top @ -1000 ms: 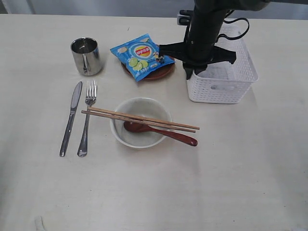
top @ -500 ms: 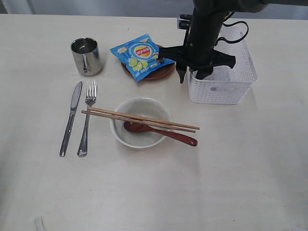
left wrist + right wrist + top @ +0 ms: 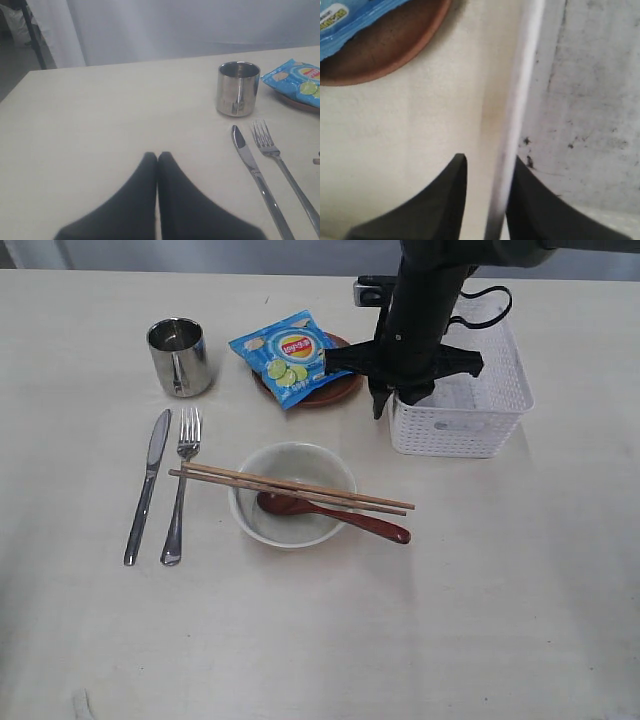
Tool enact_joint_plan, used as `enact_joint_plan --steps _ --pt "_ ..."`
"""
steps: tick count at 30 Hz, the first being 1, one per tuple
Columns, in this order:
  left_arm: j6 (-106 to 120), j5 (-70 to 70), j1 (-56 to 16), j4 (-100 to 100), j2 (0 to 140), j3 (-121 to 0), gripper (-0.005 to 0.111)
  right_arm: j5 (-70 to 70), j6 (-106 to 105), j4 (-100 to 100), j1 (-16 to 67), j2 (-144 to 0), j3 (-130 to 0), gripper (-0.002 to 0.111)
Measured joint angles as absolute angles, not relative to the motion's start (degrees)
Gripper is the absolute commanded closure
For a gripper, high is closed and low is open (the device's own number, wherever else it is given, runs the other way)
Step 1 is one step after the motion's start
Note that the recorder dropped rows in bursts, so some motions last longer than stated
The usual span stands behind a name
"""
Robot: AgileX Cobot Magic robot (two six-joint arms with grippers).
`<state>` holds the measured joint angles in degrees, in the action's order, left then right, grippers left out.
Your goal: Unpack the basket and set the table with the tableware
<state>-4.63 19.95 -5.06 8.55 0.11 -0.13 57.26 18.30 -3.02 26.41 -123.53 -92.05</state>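
Your right gripper has eased its pinch off the basket wall
Its jaws now stand apart astride that wall, the outer finger clear of it; the basket rests on the table just beside the plate, and your left gripper hangs with fingers together, holding nothing

My left gripper has its jaws pressed together, tips touching. My right arm reaches steeply down, right gripper pointing downward, jaws parted.
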Motion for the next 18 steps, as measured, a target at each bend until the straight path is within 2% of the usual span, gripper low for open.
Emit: enact_joint_plan --steps 18 --pt "-4.6 20.0 -5.1 8.5 0.1 -0.1 0.107 63.0 13.0 -3.1 26.4 -122.5 -91.9 0.083"
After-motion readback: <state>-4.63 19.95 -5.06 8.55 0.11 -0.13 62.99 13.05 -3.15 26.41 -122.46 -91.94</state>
